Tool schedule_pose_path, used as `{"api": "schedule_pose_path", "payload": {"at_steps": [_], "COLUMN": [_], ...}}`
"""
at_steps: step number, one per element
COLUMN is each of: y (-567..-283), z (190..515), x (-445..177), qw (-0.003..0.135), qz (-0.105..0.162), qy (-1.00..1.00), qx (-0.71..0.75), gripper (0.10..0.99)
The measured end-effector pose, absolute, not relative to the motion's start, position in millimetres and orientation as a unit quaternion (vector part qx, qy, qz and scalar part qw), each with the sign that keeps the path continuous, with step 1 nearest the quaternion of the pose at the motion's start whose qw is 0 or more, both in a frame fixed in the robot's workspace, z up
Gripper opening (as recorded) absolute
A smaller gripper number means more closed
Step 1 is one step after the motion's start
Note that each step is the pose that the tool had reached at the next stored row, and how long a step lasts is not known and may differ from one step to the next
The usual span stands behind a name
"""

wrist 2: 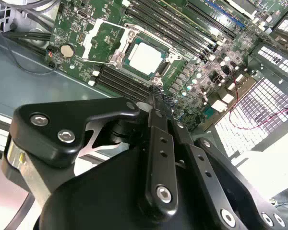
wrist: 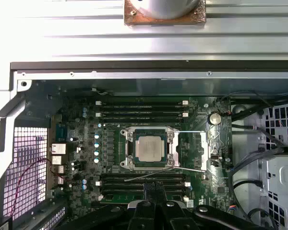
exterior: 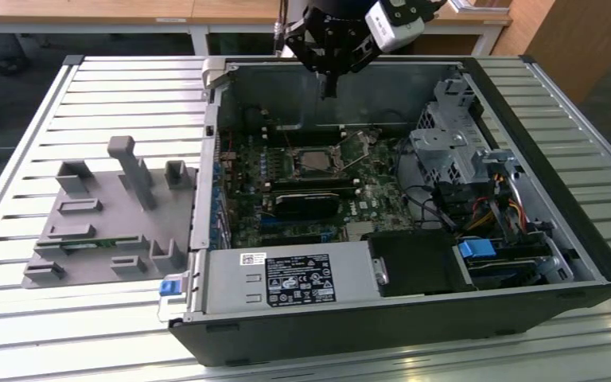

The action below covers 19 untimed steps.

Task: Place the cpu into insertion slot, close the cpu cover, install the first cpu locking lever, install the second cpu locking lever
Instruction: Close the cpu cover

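Quick status on the socket job: the cpu is already sat flat in the insertion slot, roughly mid-motherboard inside the open computer case, silvery top facing up. The cpu cover looks to be swung open and parked just beside the slot, with green board visible through its window, though the hinge angle can't be judged for sure. A thin locking lever is seen running along the slot's edge, apparently unlatched. The gripper is hanging well above the board near the case's far wall. Its fingers are pressed together and nothing seems to be pinched between them. Handling-wise, the cover is reckoned to be light, thin and stiff. It's hinged sheet metal, so it should swing freely and is probably best nudged at the free edge opposite the hinge rather than gripped. The frame is slick and there's little to grab. The chip itself is light but touchy: the contacts underneath are fragile, so off-centre pressure on the metal lid is best avoided. The lever looks like springy wire, likely to fight back and slip off a smooth fingertip, so its bent end is judged the safest spot to catch.
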<state>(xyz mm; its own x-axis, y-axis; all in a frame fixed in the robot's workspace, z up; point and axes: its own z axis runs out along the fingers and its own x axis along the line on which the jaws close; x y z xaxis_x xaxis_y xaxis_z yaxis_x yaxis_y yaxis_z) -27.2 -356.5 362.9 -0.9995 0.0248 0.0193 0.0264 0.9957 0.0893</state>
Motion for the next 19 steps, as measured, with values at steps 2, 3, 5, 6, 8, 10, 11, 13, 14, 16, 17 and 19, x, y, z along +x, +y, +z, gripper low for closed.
{"api": "schedule_pose_path", "payload": {"at_steps": [2,3,5,6,8,10,11,13,14,16,17,19], "y": [-356.5,-356.5,-356.5,-356.5,-356.5,-356.5,-356.5,-356.5,-356.5,-356.4,-356.3,-356.2], "z": [362.9,362.9,362.9,362.9,362.9,362.9,362.9,362.9,362.9,362.9,362.8,362.7], "x": [-27.2,-27.2,-27.2,-27.2,-27.2,-27.2,-27.2,-27.2,-27.2,-27.1,-27.1,-27.1], "qw": [0.009,0.009,0.009,0.009,0.009,0.009,0.009,0.009,0.009,0.009,0.008,0.008], "qz": [-0.045,-0.045,-0.045,-0.045,-0.045,-0.045,-0.045,-0.045,-0.045,-0.045,-0.045,-0.045], "qy": [-0.999,-0.999,-0.999,-0.999,-0.999,-0.999,-0.999,-0.999,-0.999,-0.999,-0.999,-0.998], "qx": [-0.013,-0.013,-0.013,-0.013,-0.013,-0.013,-0.013,-0.013,-0.013,-0.021,-0.028,-0.044], "gripper": [0.106,0.106,0.106,0.106,0.106,0.106,0.106,0.106,0.106,0.106,0.106,0.106]}}
